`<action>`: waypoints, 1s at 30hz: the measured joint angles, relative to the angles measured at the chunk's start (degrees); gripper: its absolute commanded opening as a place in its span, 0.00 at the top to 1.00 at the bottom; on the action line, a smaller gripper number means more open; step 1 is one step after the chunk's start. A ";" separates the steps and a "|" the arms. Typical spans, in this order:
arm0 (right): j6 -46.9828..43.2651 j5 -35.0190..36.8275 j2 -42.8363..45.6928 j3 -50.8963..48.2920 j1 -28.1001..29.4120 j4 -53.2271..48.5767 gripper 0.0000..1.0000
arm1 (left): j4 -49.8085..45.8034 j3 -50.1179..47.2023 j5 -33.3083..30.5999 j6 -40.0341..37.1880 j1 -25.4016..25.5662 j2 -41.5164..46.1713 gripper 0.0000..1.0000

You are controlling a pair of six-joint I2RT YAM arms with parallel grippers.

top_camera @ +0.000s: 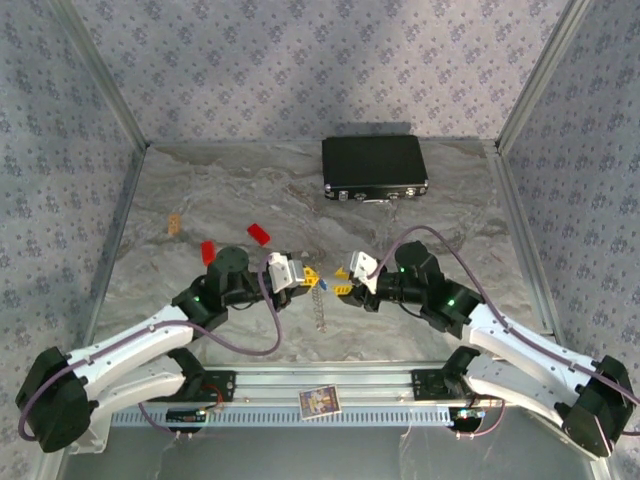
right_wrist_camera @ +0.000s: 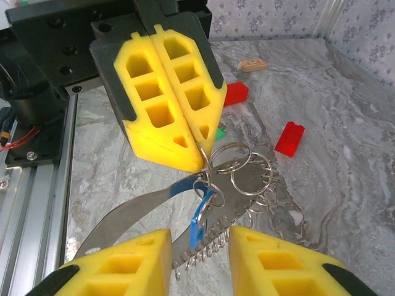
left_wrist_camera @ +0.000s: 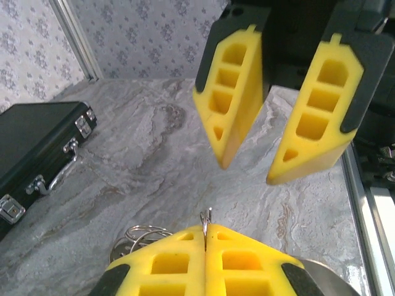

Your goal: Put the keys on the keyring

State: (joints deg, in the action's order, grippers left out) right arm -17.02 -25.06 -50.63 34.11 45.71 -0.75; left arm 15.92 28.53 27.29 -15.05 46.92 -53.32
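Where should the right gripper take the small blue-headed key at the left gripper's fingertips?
Likely its blue head, which juts out from the thin wire rings pinched by the shut left gripper. The open right gripper should come head-on, opposite the left one, pads on the blue head's flat faces; the blue head sticks out toward the right gripper.

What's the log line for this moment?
left gripper: shut on keyring | right gripper: open, facing it | blue key: beside the rings

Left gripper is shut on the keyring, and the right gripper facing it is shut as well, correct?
Not quite. The right gripper is open, its fingers apart, as the left wrist view shows. The left gripper is shut on the keyring.
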 measured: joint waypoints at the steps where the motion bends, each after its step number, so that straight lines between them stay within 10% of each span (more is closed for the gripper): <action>1: 0.22 -0.20 -0.20 -0.09 0.00 0.33 0.69 | 0.37 -0.11 0.24 -0.17 0.11 0.09 1.00; 16: 2.08 -0.66 -5.18 -0.13 1.49 1.44 0.67 | 3.15 -0.87 0.26 -0.74 1.49 0.39 1.00; 30: 1.27 4.92 -5.86 -0.13 3.74 2.89 0.99 | 8.81 -1.73 -1.18 2.64 2.08 -0.61 1.00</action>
State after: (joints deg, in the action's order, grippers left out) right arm -15.75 -20.14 -56.49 33.98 49.45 2.13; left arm 24.73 26.81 26.11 -12.40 48.99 -53.93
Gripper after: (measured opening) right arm 0.050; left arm 0.046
